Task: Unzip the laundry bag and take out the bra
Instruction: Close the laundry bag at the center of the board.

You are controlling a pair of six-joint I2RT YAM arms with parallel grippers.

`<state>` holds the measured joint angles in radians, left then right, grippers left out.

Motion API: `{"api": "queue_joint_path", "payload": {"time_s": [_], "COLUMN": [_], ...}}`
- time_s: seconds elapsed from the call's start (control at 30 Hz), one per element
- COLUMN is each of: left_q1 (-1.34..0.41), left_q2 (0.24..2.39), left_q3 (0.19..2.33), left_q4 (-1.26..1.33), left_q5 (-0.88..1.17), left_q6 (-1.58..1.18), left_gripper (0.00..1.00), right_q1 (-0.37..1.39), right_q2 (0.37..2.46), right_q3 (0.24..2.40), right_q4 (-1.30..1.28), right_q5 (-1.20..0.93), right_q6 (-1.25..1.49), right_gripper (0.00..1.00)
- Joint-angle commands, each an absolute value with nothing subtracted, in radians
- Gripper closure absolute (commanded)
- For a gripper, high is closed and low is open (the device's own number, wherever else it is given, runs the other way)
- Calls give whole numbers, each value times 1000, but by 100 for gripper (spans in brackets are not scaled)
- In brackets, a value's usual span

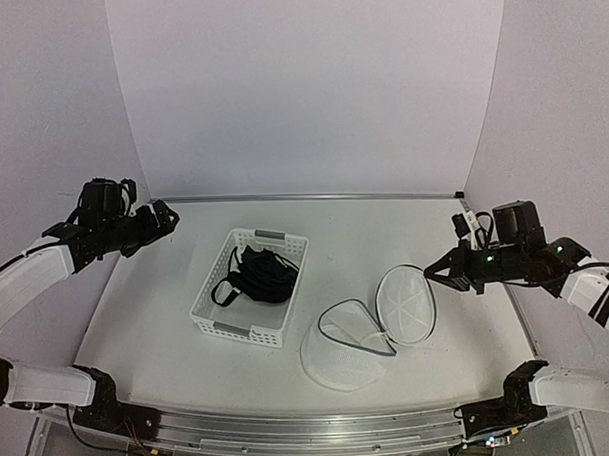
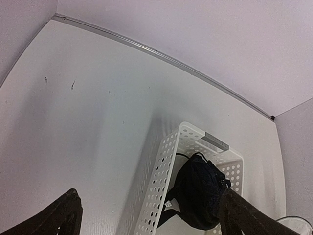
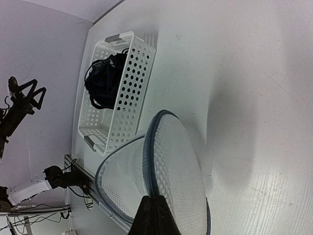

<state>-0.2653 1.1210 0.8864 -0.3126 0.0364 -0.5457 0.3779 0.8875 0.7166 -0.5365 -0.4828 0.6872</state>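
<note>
The laundry bag (image 1: 347,355) lies unzipped at front centre, its round mesh lid (image 1: 405,305) tilted up on the right. The bag looks empty. My right gripper (image 1: 431,274) is shut at the lid's upper right edge; in the right wrist view (image 3: 156,208) the dark zip rim (image 3: 149,161) runs straight into the closed fingertips. The black bra (image 1: 256,275) lies bundled in the white lattice basket (image 1: 238,333); it also shows in the left wrist view (image 2: 200,193) and the right wrist view (image 3: 105,81). My left gripper (image 1: 164,218) is open and empty, raised at the back left, away from the basket.
The basket (image 2: 161,186) stands left of the bag, its long side running front to back. A metal strip (image 1: 303,197) marks the table's back edge against the white backdrop. A rail (image 1: 292,429) runs along the front edge.
</note>
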Motion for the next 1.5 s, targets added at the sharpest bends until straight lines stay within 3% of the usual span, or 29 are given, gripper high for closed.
{"api": "queue_joint_path", "payload": {"time_s": [0.0,0.67,1.47], "left_q1": [-265,-265,-265], "left_q2": [1080,1034,1043], "left_q3": [877,847,848], "left_q4": [-283,-281,-280], "left_q5": [54,94,107], "left_q6": [-514,-509,-503], "left_gripper": [2,2,2], "right_q1": [528,920,1209], "right_q2": [947,1310,1718], "right_q3": [803,987,1049], "right_q4": [-460,-355,-453], "right_q5": [-458,-362,-249], "right_q6": [715,670,533], "right_gripper": [100,100,100]}}
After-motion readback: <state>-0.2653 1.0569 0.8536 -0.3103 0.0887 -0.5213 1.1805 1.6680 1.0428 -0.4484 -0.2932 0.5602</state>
